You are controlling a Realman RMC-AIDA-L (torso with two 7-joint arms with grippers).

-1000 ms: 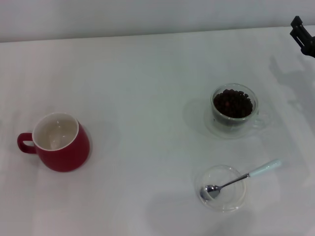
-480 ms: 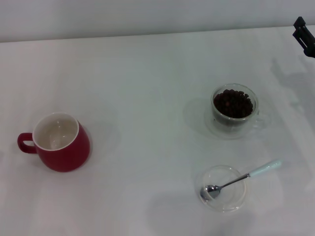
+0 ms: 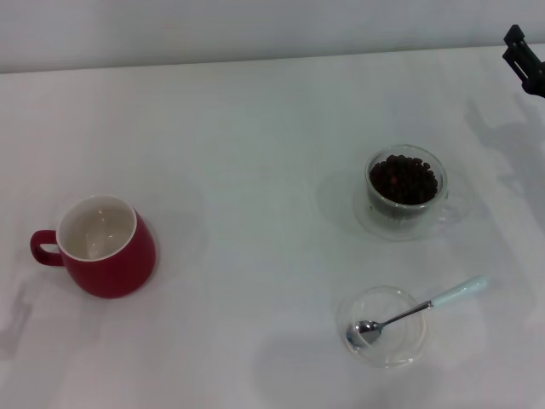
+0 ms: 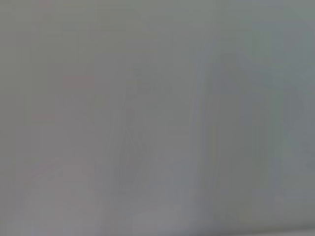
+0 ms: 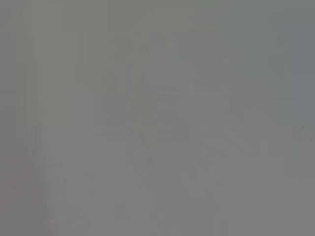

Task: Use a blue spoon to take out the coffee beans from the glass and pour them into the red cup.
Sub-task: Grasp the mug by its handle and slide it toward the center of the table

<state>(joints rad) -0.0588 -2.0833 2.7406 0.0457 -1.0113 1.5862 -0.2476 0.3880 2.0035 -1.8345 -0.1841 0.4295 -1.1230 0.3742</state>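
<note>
- White tabletop (image 3: 255,128) fills the head view, running back to a pale wall; both wrist views show only a blank grey field.
- On the robot's left stands the red cup (image 3: 106,247), a squat deep-red ceramic mug with a white inside that looks empty, its loop handle pointing toward the left edge.
- On the right sits the glass (image 3: 405,186), a clear double-walled cup on a clear saucer (image 3: 368,220), filled near its rim with the coffee beans (image 3: 404,178), small dark oval roasted beans.
- Nearer the robot, the blue spoon (image 3: 415,313), a metal teaspoon with a pale blue handle, rests with its bowl in a shallow clear round glass dish (image 3: 385,326) and its handle propped over the rim, pointing right.
- Right gripper (image 3: 523,60) shows only as a dark part at the far right edge, well apart from the spoon; I cannot tell how its jaws stand.
- Left gripper is out of sight.
- Judging by this, nothing is started: the spoon is untouched. Next comes reaching for the red cup with the left gripper.
</note>
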